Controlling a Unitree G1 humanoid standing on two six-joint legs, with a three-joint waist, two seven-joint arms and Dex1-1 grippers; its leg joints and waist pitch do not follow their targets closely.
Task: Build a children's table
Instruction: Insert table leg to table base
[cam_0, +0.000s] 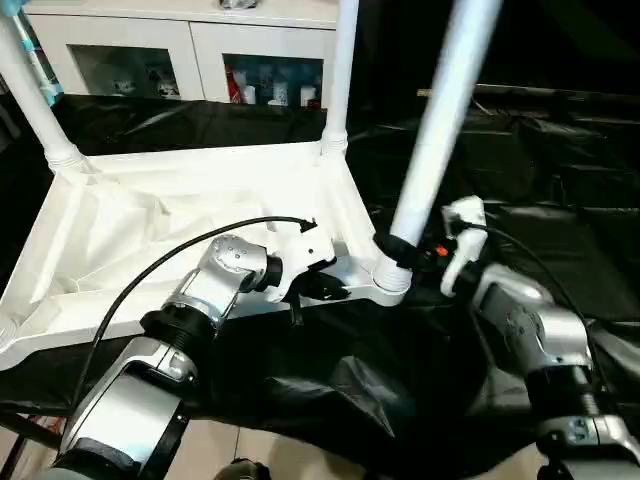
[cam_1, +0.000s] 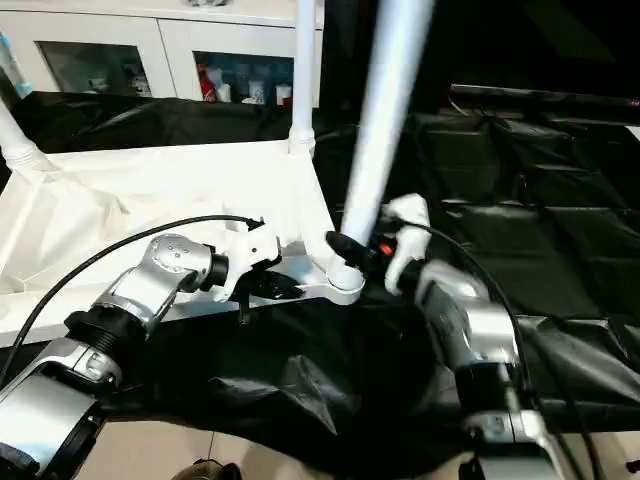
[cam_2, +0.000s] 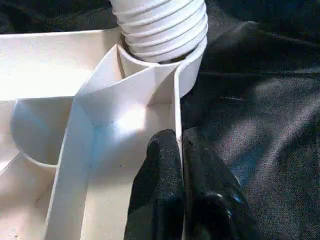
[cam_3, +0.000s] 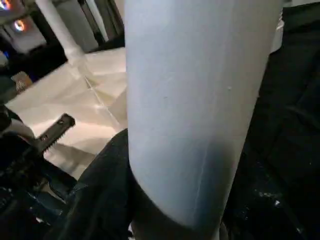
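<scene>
The leg (cam_0: 440, 120) rises tilted between the right claw's fingers, held by them; the left claw (cam_2: 181, 150) straddles the top's rim (cam_2: 176, 100), ribs alongside.

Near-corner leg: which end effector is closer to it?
Right. The right end effector grips the near-corner leg just above its socket; the left end effector pinches the tabletop rim beside that socket.
</scene>
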